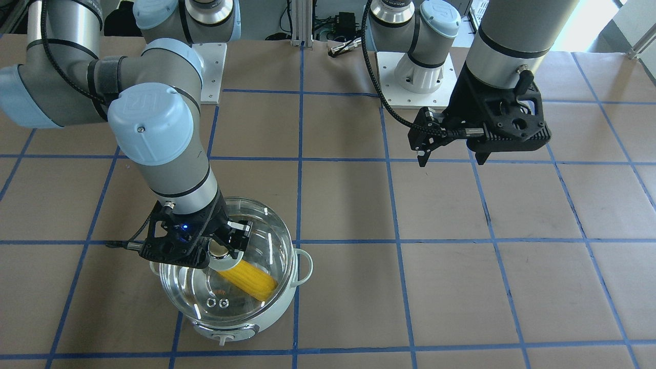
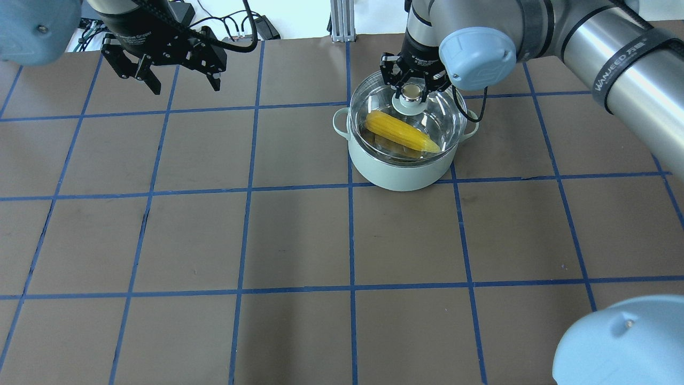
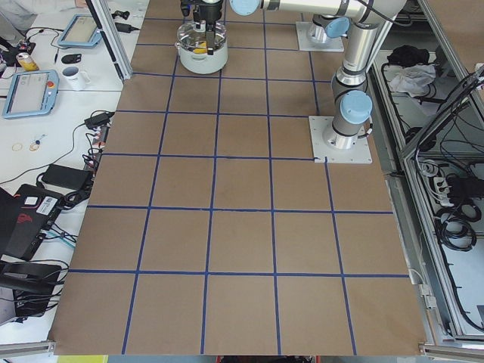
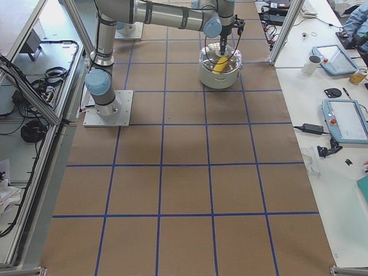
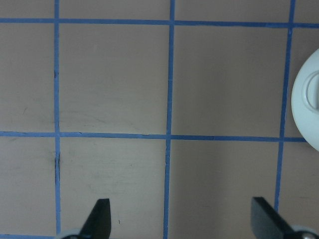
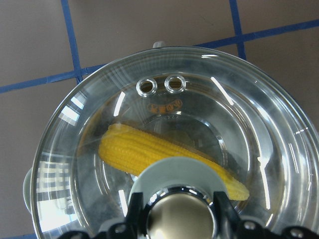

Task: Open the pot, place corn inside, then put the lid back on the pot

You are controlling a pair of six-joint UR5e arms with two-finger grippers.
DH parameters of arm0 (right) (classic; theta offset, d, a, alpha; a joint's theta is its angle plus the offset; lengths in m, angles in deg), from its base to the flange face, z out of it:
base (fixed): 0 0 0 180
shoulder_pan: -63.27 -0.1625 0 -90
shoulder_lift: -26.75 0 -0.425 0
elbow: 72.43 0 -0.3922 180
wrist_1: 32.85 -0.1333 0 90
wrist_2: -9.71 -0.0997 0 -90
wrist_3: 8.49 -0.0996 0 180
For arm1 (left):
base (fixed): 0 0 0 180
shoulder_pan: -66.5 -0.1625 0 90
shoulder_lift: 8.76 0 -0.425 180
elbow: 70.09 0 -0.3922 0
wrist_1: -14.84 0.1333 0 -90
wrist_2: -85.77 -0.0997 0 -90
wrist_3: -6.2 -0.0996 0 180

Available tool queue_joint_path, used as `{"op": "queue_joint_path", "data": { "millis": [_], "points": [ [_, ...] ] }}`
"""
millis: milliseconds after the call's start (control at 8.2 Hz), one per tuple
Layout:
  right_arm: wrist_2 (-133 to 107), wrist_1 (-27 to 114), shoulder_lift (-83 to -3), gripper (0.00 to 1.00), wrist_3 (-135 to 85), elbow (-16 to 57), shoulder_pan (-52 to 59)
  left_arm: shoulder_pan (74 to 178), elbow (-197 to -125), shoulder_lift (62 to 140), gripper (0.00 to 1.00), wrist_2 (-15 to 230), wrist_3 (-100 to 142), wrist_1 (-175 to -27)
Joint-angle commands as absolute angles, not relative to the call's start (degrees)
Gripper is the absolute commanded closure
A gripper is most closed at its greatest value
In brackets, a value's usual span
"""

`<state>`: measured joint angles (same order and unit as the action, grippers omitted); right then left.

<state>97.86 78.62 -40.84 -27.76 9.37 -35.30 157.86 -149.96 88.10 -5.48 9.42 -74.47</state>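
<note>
Front view, step: The right pincer (image 1: 225, 248) is clamped on the metal-topped knob (image 1: 220, 251) of the lid (image 1: 269, 225) above the pot (image 1: 287, 305). This looks like the closing step. Whether the rim is fully seated cannot be told.
Front view, corn: The corn (image 1: 248, 279) lies inside the bowl, directly below that pincer. Its blunt end shows and its tip is hidden under the knob's base.
Front view, left pincer: The left pincer (image 1: 452, 161) hangs wide and empty, well apart from the pot.
Overhead view, axis: The corn's (image 2: 401, 131) long axis runs diagonally across the bowl. The tapered tip points away from the right pincer (image 2: 410, 95), toward the robot and its right.
Overhead view, left pincer: The left pincer (image 2: 186, 88) is spread over bare desk (image 2: 299, 235).
Left side view: The pot (image 3: 200, 59) sits small at the far end, too small to show the grip.
Right side view: The corn (image 4: 221, 62) shows yellow through the glass of the pot (image 4: 218, 77), under the near arm's pincer.
Left wrist view: The fingertips (image 5: 99, 219) stand far apart, with only gridded desk between them.
Right wrist view: Dark fingers bracket the knob (image 6: 182, 216). The corn (image 6: 159, 154) lies just beyond it under the lid (image 6: 279, 124), tip toward the view's right. The vent holes (image 6: 160, 85) are on the cob's far side.
Next move, as judged: Settle the lid level on the rim, then release the knob and lift straight up.
</note>
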Motion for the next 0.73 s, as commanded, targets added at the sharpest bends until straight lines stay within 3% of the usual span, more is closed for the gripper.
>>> {"op": "queue_joint_path", "data": {
  "millis": [0,610],
  "points": [
    [97.86,78.51,-40.84,0.77,-28.44,9.66,-35.34,157.12,-151.91,87.66,0.00,-3.53,5.49,-74.63],
    [97.86,79.48,-41.10,0.77,-28.44,11.16,-35.34,155.98,-152.18,86.77,0.00,-3.97,6.28,-75.51]
  ]
}}
